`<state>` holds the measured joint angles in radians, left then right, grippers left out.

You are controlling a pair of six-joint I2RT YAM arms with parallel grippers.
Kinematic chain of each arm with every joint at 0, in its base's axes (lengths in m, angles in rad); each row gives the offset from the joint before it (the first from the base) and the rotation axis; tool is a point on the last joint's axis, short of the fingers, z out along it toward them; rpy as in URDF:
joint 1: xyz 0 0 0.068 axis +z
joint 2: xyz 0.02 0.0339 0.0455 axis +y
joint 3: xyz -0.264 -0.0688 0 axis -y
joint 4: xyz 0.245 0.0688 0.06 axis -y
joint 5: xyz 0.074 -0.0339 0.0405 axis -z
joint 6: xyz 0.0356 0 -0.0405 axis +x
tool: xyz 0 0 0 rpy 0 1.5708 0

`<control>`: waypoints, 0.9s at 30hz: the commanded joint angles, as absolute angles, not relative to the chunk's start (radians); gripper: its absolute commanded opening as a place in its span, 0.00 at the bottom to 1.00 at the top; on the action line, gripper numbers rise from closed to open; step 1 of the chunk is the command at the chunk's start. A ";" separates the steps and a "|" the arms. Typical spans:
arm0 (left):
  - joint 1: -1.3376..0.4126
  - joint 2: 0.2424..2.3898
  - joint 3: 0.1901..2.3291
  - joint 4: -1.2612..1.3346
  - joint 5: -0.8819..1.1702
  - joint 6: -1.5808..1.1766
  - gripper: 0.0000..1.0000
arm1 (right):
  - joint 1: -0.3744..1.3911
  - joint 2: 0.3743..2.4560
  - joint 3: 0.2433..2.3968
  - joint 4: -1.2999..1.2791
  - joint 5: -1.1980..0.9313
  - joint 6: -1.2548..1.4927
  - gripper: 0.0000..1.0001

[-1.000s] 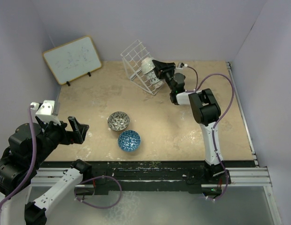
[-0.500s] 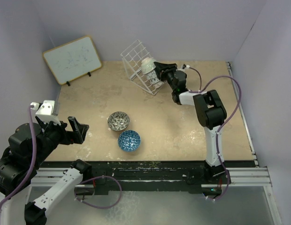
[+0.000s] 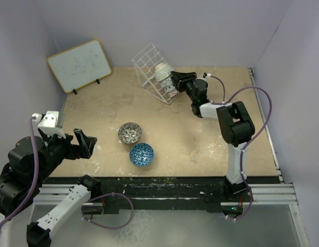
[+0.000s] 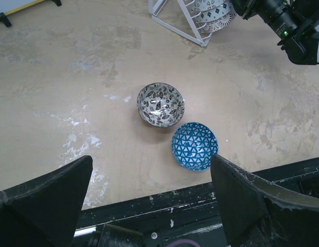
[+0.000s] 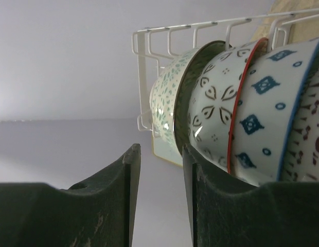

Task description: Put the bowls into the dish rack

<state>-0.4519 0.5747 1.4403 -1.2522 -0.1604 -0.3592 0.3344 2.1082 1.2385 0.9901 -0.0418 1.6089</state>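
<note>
Furthest left, the left gripper [image 4: 151, 159] hung above the near edge of the table [image 3: 98, 113] with its jaws spread wide and nothing between them, much as it had a second earlier. Right of it, near the middle of the table, the grey bowl [image 3: 130, 133] and the dark blue bowl [image 3: 141, 154] sat upright and just beside each other, the blue one nearer to us; neither had moved. At the far side stood the tilted dish rack [image 3: 147, 64], and in it we saw four bowls nested on edge: the pale green bowl [image 5: 167, 92], the red-rimmed bowl, the blue-rimmed bowl and the maroon-patterned bowl. The change was at the right gripper [image 5: 160, 149]. A second before, it had been pressed in against that stack, and now it had drawn back a little to the right, its fingers slightly parted and empty, with the stack just beside one of them. We judged that this bowl had been delivered, so four were loaded and the two on the table remained to be fetched.
</note>
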 commanded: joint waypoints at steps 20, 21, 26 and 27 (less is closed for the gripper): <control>-0.448 0.563 1.451 -1.221 -0.153 -0.376 0.99 | 0.332 1.794 1.158 0.651 0.087 1.318 0.41; -0.448 0.563 1.450 -1.219 -0.155 -0.374 0.99 | 0.333 1.777 1.160 0.628 0.094 1.285 0.42; -0.448 0.572 1.466 -1.222 -0.165 -0.375 0.99 | 0.350 1.702 1.201 0.445 0.049 1.083 0.46; -0.448 0.572 1.473 -1.220 -0.171 -0.376 0.99 | 0.366 1.682 1.205 0.404 0.051 1.034 0.48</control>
<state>-0.4519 0.5682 1.4403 -1.2518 -0.1604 -0.3599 0.3370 1.7882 1.1557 0.5457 0.0433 1.2514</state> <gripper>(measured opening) 0.990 0.457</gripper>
